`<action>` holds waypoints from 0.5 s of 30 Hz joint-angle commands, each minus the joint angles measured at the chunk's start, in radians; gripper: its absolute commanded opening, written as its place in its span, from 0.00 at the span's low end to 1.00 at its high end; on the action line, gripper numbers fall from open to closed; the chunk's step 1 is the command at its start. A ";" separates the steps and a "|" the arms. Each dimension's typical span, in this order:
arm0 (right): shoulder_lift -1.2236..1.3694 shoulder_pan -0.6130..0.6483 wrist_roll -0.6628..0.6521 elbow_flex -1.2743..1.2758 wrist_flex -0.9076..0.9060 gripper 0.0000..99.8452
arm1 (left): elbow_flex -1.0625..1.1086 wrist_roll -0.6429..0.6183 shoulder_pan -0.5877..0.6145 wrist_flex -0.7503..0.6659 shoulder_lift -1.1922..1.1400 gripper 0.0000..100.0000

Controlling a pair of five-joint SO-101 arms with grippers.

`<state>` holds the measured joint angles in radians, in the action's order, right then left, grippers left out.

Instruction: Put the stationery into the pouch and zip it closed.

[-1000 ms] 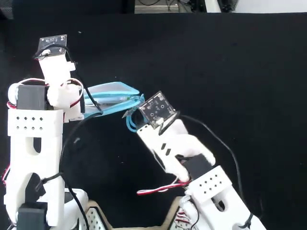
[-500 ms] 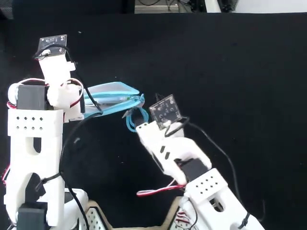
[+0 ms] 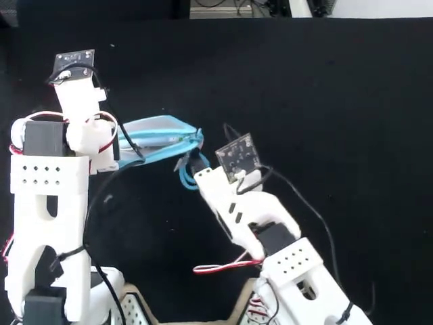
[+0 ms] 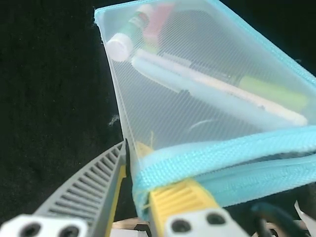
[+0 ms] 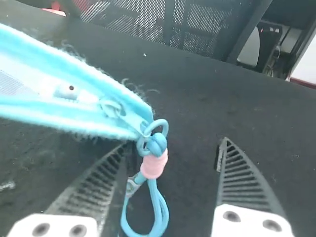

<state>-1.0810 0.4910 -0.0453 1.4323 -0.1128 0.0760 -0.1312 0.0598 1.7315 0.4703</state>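
A translucent pouch (image 3: 159, 132) with blue trim hangs just above the black table. In the left wrist view the pouch (image 4: 197, 98) holds several pens (image 4: 222, 89) and a white-capped tube (image 4: 121, 47). My left gripper (image 4: 131, 153) is shut on the pouch's corner, at its left end (image 3: 122, 145) in the high view. My right gripper (image 5: 174, 143) stands open at the pouch's other end (image 3: 193, 166). The blue zip cord (image 5: 153, 163) with a pink bead dangles from the slider (image 5: 111, 106), close to one finger (image 5: 94, 190). The zip is still open.
Black cloth covers the table (image 3: 325, 101), with free room to the right and far side. A mesh chair (image 5: 148, 19) stands beyond the table edge. Both arm bases and a red and white cable (image 3: 223, 266) sit along the near edge.
My right arm has moved a little toward the far side, still at the pouch's end. The left arm and pouch have stayed put.
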 commanded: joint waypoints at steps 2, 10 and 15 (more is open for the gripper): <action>-0.015 -0.014 -0.014 -0.022 0.028 0.25 | 0.002 0.006 0.004 0.006 0.006 0.03; -0.015 -0.017 -0.014 0.022 0.133 0.25 | -0.001 0.006 0.004 0.011 0.006 0.03; 0.033 -0.015 -0.014 0.018 0.137 0.25 | -0.001 0.006 0.004 0.011 0.008 0.03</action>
<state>-1.0810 0.4910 -0.0483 1.4661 -0.0069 0.0760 -0.1312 0.0598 1.7315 0.4703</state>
